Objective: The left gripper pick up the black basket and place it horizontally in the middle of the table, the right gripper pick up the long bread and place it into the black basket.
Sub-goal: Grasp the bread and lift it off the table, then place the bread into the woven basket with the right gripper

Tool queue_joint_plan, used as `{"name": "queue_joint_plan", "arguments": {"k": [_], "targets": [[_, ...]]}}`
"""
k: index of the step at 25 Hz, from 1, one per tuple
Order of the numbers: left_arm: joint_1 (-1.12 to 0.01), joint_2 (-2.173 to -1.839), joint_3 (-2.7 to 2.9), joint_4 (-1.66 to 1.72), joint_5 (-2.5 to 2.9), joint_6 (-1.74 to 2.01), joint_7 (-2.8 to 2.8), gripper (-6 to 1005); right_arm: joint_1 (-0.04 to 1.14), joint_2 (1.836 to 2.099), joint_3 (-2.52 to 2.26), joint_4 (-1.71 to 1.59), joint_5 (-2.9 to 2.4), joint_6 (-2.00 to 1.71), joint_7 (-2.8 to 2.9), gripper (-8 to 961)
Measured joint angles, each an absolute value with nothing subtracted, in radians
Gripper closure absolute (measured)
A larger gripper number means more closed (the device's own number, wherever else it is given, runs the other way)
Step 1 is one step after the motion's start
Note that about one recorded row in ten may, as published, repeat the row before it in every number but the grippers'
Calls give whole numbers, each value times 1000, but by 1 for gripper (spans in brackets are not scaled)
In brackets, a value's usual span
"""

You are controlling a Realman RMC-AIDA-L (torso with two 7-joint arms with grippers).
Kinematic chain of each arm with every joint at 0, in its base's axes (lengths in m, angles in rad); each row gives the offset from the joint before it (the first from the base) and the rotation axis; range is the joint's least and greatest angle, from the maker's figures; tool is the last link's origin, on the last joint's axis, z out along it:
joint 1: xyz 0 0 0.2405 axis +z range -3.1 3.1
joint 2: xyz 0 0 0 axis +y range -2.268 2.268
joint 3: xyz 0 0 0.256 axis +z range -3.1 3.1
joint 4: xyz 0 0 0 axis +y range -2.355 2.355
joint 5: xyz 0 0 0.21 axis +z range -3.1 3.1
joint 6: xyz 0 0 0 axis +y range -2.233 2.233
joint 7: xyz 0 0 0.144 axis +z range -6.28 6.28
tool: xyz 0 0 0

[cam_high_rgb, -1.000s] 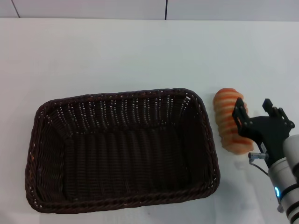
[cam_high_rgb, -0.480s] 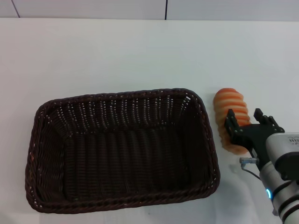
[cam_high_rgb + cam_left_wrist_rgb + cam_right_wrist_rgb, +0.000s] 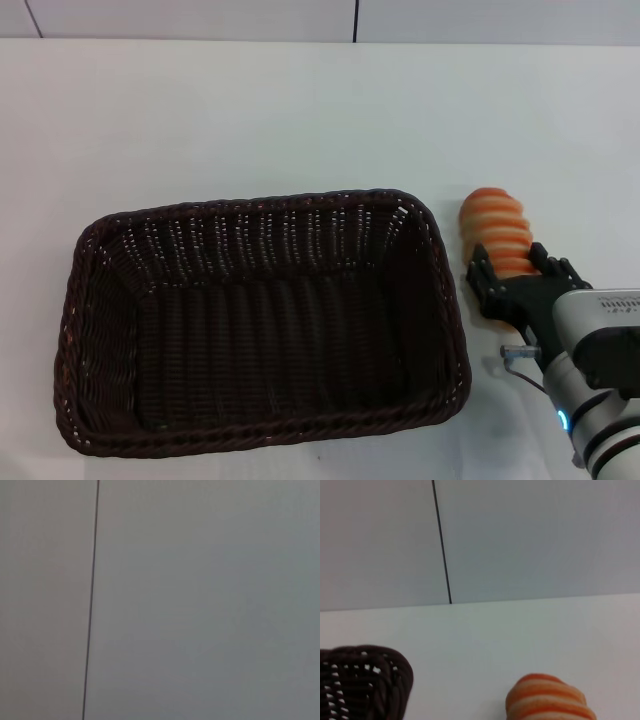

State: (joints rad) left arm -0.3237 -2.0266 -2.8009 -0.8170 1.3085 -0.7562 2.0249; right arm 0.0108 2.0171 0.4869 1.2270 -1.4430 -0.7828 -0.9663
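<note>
the right gripper (image 3: 517, 279) has dropped over the near half of the long bread (image 3: 497, 236), jaws spread either side, not yet clamped; closing comes next. loaf lies just right of the black basket (image 3: 258, 318), set lengthwise mid-table (image 3: 250, 110).

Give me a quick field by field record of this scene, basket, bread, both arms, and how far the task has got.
Basket: dark woven wicker black basket, lying horizontally mid-table, nothing inside.
Bread: oblong orange-striped long bread, on the white table to the basket's right, apart from it.
Right tool: black claw of the right gripper straddling the bread's near end, fingers either side; grip not confirmed.
Left tool: left gripper not in view.
Progress: basket placed; bread not yet lifted.
</note>
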Motion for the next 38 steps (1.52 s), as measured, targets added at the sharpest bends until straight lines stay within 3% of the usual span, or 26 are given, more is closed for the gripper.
{"name": "queue_joint_plan", "arguments": {"k": [12,19,25,29,38], "targets": [[-324,-2026,-2804,-820,1306,-759,2024,186,12,2033,504,1198,-1422,-763,-964,303],[-322,-2026,-2808,-821,1303,-762,2023,186,7,2036,515,1202,-1421,-769,-963,439],[-322,-2026,-2809,-821,1302,-762,2023,186,-1,2033,516,1234,-1454,-871,-963,487],[-323,-2026,-2807,-821,1302,-761,2023,186,-27,2016,503,1327,-1604,-923,-963,514],[-325,-2026,-2808,-821,1302,-759,2023,186,-45,2016,372,1441,-1826,-924,-963,558]]}}
